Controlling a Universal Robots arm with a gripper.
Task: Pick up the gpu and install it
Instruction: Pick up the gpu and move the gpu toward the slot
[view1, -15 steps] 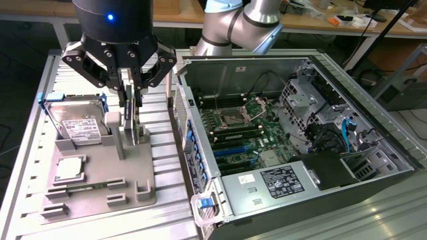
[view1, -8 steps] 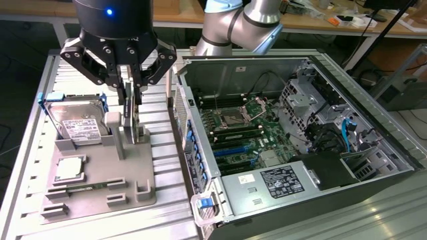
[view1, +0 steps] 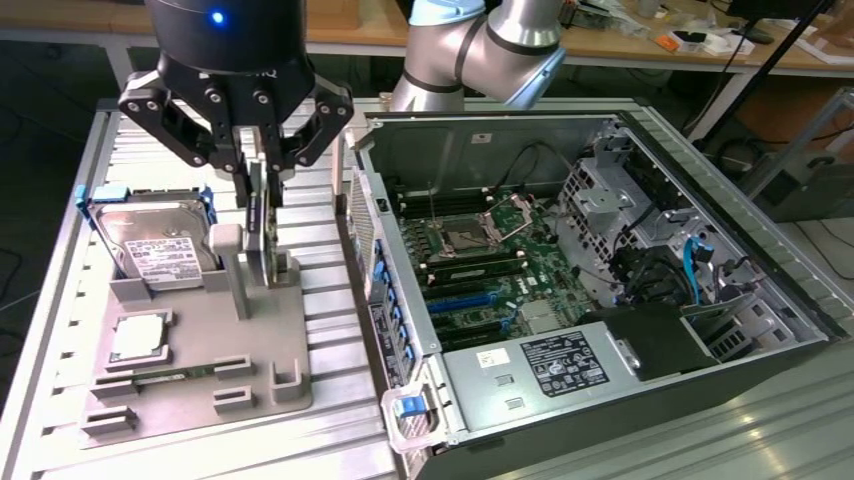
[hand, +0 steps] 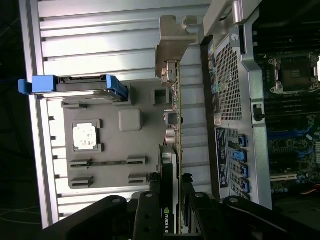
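the gripper (view1: 266, 222) looks clamped on the top edge of the gpu (hand: 178, 115), which stands upright in its slot on the grey tray (view1: 214, 340); i'd lift straight up, keeping the card vertical so it doesn't bind in the slot; beside the tray waits the open computer case (view1: 467, 150)

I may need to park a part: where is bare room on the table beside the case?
Bare ribbed table lies between the grey fixture tray and the table's near edge, plus a narrower strip between tray and computer case. It is crowded around the gpu, where the end effector hangs, and by the hard drive.
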